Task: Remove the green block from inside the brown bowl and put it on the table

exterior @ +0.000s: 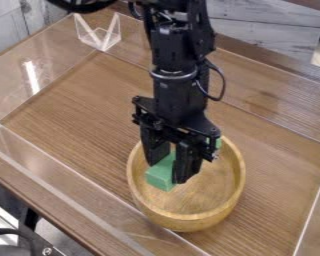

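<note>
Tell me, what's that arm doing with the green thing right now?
Pincer shut on green block. Block held over the brown bowl, not yet on the table. Nothing in the way.

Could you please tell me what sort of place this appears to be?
Probably a robot lab workcell: a wood-grain table fenced by clear acrylic walls, with a black arm's gripper over a brown bowl.

Bare table lies open left and far of the brown bowl; acrylic walls fence the edges.
</note>
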Robot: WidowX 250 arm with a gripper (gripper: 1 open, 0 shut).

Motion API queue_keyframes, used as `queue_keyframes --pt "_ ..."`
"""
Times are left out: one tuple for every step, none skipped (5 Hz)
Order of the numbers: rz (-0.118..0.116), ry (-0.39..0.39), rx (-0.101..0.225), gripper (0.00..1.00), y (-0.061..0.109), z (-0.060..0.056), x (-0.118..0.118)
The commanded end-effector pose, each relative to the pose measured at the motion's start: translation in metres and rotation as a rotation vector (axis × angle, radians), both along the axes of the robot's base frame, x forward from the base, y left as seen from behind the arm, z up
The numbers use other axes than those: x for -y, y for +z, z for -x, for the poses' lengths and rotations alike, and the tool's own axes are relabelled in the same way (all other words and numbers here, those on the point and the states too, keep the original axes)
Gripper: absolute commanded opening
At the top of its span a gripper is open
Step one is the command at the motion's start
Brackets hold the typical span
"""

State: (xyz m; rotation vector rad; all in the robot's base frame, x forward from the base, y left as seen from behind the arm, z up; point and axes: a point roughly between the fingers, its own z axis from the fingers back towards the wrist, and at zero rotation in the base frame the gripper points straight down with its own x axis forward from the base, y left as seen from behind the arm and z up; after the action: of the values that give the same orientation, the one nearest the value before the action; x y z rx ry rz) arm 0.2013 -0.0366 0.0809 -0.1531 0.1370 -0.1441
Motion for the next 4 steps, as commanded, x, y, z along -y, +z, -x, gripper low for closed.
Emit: queue_keyframes --pt "0.011 0.018 0.082 0.00 0.023 -0.010 -0.005" --pt "0.013 0.041 0.095 0.00 0.032 -0.010 -0.013" --pt "0.012 0.064 0.107 0.00 0.041 -0.008 -0.023" --pt "0.014 0.076 0.114 0.00 0.043 -0.007 -0.031"
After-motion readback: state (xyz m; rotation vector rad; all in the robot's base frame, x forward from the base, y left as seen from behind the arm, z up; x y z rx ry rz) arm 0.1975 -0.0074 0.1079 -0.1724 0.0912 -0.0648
